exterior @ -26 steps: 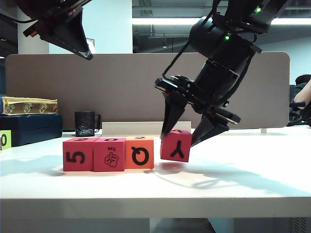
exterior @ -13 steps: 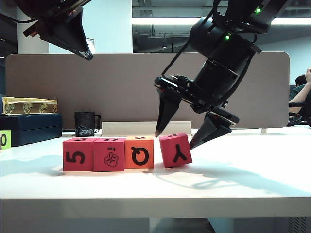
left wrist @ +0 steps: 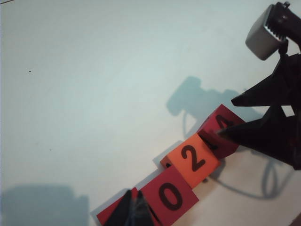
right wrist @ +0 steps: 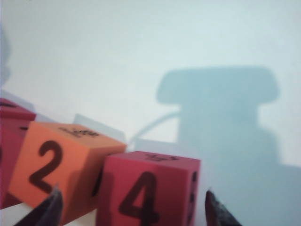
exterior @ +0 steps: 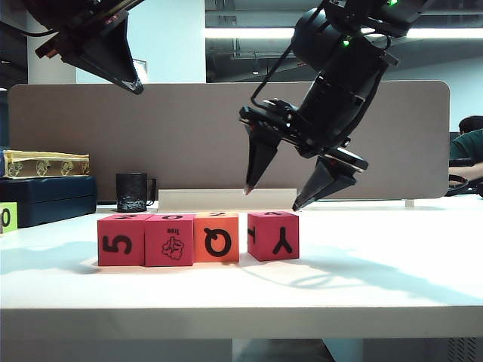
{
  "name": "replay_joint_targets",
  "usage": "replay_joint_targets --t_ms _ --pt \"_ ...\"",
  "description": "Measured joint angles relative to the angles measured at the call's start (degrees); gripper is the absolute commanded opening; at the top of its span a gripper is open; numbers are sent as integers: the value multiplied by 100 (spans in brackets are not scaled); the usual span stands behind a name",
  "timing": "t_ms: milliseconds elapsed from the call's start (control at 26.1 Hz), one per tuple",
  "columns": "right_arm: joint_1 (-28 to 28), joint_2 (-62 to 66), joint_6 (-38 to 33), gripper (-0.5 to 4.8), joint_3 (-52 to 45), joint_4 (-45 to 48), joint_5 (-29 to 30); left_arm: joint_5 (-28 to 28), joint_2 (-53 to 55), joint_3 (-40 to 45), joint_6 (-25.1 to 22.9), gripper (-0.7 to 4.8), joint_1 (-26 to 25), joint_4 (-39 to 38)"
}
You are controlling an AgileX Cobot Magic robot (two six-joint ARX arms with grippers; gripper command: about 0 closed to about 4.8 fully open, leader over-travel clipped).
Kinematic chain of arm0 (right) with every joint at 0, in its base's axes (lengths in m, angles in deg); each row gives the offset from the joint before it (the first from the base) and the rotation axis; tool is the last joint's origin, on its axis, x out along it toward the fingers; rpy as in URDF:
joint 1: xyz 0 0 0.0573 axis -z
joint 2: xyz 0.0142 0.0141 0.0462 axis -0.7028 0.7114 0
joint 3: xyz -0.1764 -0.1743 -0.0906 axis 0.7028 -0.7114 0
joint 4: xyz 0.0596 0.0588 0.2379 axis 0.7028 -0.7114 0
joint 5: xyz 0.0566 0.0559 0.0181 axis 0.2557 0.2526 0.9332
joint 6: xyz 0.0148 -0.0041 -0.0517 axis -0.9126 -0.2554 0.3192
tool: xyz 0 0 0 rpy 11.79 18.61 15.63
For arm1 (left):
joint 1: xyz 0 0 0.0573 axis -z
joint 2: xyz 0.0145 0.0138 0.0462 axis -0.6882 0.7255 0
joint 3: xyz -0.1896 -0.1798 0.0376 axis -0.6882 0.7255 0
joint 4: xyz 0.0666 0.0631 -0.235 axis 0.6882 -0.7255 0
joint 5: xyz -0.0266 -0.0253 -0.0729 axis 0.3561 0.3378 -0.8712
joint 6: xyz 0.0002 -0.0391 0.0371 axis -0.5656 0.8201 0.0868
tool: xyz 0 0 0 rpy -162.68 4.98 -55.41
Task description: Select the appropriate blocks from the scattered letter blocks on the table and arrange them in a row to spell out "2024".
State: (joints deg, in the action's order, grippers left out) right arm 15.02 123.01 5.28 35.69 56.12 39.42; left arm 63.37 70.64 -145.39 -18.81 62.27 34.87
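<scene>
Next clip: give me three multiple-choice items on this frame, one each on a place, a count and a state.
1. Where is the Y block?
A. On the table, a slight gap right of the row
B. Held in the air
C. On top of the Q block

2. How many blocks are orange?
A. None
B. One
C. Three

3. The right hand is:
A. Shut on the Y block
B. Open above the Y block
C. Out of view

Answers:
1. A: it rests flat beside the Q block.
2. B: only the Q block; the others are pink-red or yellow-green.
3. B: its fingers stand apart, clear of the block. The left hand hangs high on the left, shut.
</scene>
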Motion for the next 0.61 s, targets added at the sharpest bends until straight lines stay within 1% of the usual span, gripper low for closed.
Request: replay_joint_targets --t_ms 153,191,229,344,459,497,612 --pt "107 0 11 377 0 20 -57 0 0 0 0 -6 0 -7" --pt "146 0 11 351 0 17 -79 0 0 0 0 -6 0 -17" --pt "201 0 13 286 0 17 -107 0 0 0 0 -6 0 -37" --pt "295 0 13 136 4 17 -184 0 0 0 0 -6 0 -37" --pt "337 0 129 39 4 -7 -199 0 0 0 0 -6 0 -37" --pt "341 0 286 18 4 -66 -232 0 0 0 0 -6 0 -37" --pt "337 0 520 14 4 -345 -411 0 0 0 2 -6 0 -37"
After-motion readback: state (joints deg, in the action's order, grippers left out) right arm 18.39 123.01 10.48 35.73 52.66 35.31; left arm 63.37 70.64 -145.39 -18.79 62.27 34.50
